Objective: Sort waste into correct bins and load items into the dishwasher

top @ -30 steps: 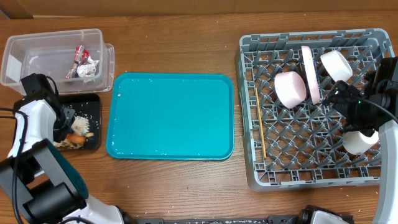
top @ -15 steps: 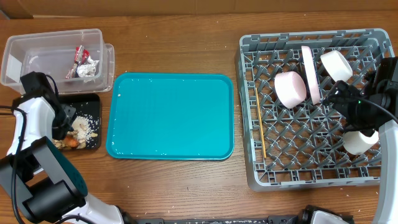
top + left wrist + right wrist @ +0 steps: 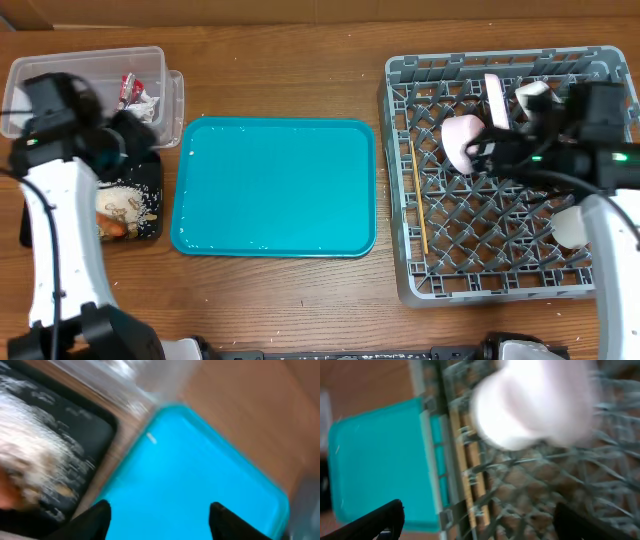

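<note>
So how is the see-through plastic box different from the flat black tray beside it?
The clear plastic rectangular tub has tall, see-through walls; the shallow black rectangular tray is dark and low. The tub holds a red snack wrapper; the tray holds white rice and a small orange piece. Both are rectangular and sit left of the teal tray.
</note>
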`<state>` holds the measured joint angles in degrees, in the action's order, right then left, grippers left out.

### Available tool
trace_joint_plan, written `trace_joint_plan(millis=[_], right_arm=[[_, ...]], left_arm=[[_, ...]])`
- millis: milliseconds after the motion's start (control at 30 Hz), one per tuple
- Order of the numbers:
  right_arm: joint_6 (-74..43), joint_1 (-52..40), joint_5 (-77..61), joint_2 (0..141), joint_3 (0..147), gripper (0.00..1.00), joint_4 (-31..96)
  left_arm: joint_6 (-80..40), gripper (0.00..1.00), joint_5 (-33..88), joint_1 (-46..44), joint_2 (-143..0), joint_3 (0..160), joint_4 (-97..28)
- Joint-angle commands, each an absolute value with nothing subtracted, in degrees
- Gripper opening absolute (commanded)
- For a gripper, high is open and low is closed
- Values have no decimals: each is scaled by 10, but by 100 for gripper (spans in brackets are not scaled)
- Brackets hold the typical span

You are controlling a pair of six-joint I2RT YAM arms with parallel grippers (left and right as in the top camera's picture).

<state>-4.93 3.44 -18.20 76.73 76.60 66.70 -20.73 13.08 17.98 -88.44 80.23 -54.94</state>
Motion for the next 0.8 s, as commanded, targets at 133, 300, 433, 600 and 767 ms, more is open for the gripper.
trace_joint_plan(millis=[133, 300, 433, 600, 767], right_arm=[[-9, -111, -190, 771, 772, 99, 637], [-22, -156, -154, 803, 772, 100, 662], [-38, -152, -150, 825, 772, 100, 703], [-83, -142, -127, 802, 772, 100, 713], [-109, -142, -51, 733, 732, 100, 681]], left_arm=[[-102, 85, 108, 60, -879, 808, -699], [-103, 94, 56, 18, -880, 808, -819], [-103, 92, 56, 17, -879, 808, -883], [-103, 89, 53, 17, -839, 784, -892], [-103, 93, 52, 17, -710, 701, -807]])
